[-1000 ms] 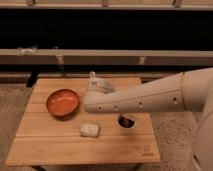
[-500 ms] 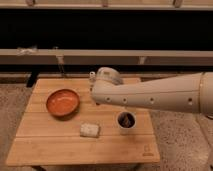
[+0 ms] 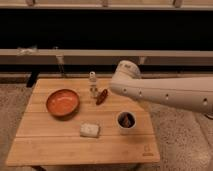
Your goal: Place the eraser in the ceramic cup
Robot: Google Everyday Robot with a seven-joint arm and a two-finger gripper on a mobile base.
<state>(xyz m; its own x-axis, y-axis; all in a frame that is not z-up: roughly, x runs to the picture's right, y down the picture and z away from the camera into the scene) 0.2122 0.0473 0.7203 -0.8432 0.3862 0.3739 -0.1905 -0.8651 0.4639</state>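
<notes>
On my worktop [image 3: 50, 145] I see, from the left, the bowl [image 3: 62, 102], a pale block [image 3: 90, 130], a bottle [image 3: 93, 85], a red pepper [image 3: 102, 96], then the cup [image 3: 125, 131] with the eraser [image 3: 127, 120] lying inside it, and the tool [image 3: 125, 75] above the back edge, its state I cannot tell.

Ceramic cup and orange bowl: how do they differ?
The ceramic cup is small and white; the orange bowl is much wider and shallower. The cup holds the eraser; the bowl looks empty. The cup stands right of centre, the bowl left. Both are round, upright on the table. The gripper is not visible; only the arm shows, at right.
</notes>
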